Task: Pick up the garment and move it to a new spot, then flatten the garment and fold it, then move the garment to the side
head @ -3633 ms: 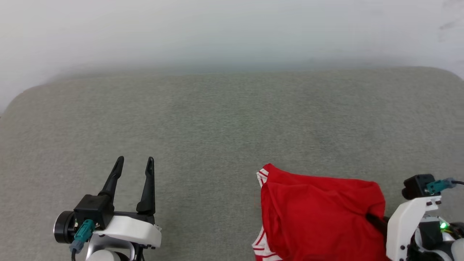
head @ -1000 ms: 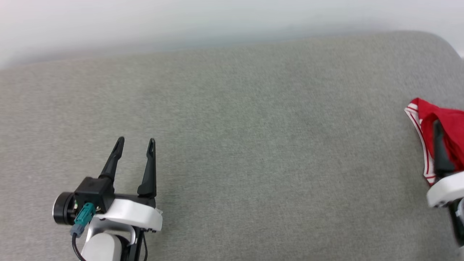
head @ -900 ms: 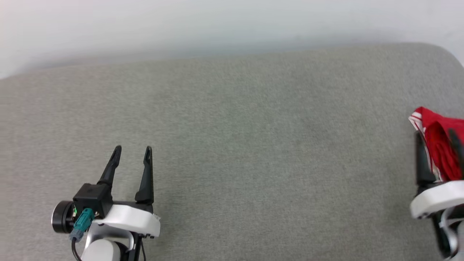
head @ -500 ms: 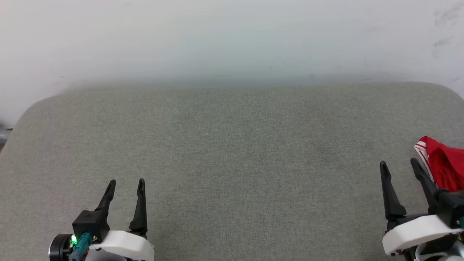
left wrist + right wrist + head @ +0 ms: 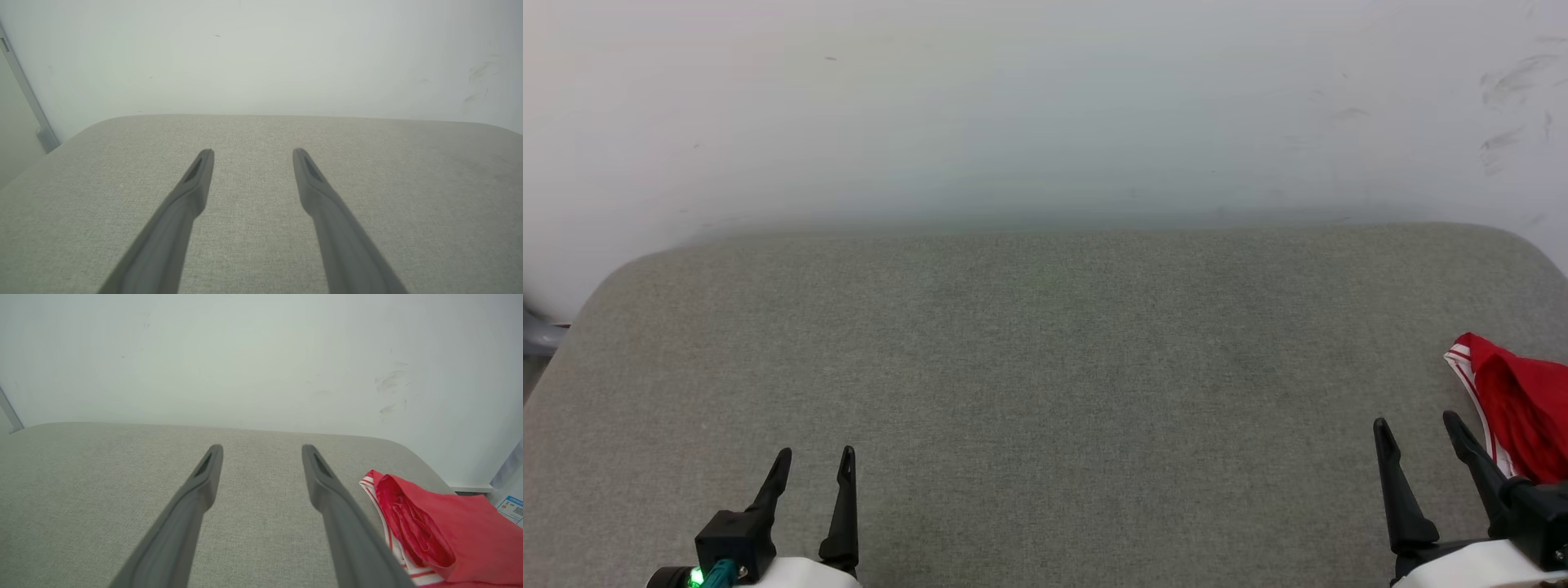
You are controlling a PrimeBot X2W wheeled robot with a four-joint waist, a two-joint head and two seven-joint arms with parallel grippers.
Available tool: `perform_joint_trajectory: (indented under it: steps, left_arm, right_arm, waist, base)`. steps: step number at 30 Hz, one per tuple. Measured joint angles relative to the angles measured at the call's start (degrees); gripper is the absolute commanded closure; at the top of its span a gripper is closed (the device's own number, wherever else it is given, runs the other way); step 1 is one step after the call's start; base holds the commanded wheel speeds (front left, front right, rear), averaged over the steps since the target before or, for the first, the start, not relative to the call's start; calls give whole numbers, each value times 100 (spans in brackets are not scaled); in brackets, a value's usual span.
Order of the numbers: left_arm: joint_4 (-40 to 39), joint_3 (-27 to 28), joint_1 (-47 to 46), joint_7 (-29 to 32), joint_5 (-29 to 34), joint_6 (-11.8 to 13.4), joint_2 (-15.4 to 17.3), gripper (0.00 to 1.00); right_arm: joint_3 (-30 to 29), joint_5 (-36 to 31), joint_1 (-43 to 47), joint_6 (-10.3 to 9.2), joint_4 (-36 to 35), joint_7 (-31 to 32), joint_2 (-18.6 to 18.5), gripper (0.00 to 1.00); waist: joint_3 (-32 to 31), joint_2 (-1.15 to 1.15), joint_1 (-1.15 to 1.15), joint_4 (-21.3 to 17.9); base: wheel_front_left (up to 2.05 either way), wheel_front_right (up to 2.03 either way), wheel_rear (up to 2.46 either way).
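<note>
The garment (image 5: 1523, 404), red with red-and-white striped trim, lies folded at the right edge of the grey padded surface (image 5: 1045, 367); in the right wrist view the garment (image 5: 445, 531) sits just right of the fingers. My right gripper (image 5: 1417, 425) stands open at the lower right, a little left of the garment and apart from it, nothing between its fingers (image 5: 331, 486). My left gripper (image 5: 815, 454) is open at the lower left over bare fabric, its fingers (image 5: 200, 175) holding nothing.
A pale wall (image 5: 1045, 106) rises behind the surface's far edge. The surface's rounded corners fall away at the far left (image 5: 596, 286) and far right (image 5: 1535, 253). A labelled sheet (image 5: 510, 508) lies beyond the garment, off the surface.
The head camera has tilted up, showing more wall. My right gripper has let go of the garment and risen. The left gripper stays open.
</note>
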Motion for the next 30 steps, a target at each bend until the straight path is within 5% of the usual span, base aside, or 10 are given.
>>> perform_joint_trajectory:
  steps: [23, 24, 30]
  left_arm:
    - [213, 86, -63, 0, 58, -107, -55, 0]
    - [249, 79, -51, 1, 54, -104, -64, 100]
    - [465, 143, 36, 182, -293, -104, -122, 100]
  right_arm:
    - [-1, 40, 79, 0, -152, 175, 56, 0]
    - [1, 41, 82, 0, -114, 174, 57, 100]
    - [21, 425, 121, 0, 159, 176, 67, 100]
  waist:
    - [-52, 0, 1, 36]
    - [-51, 0, 1, 37]
    - [-37, 0, 1, 38]
  base:
    - [0, 0, 0]
    - [0, 0, 0]
    - [0, 0, 0]
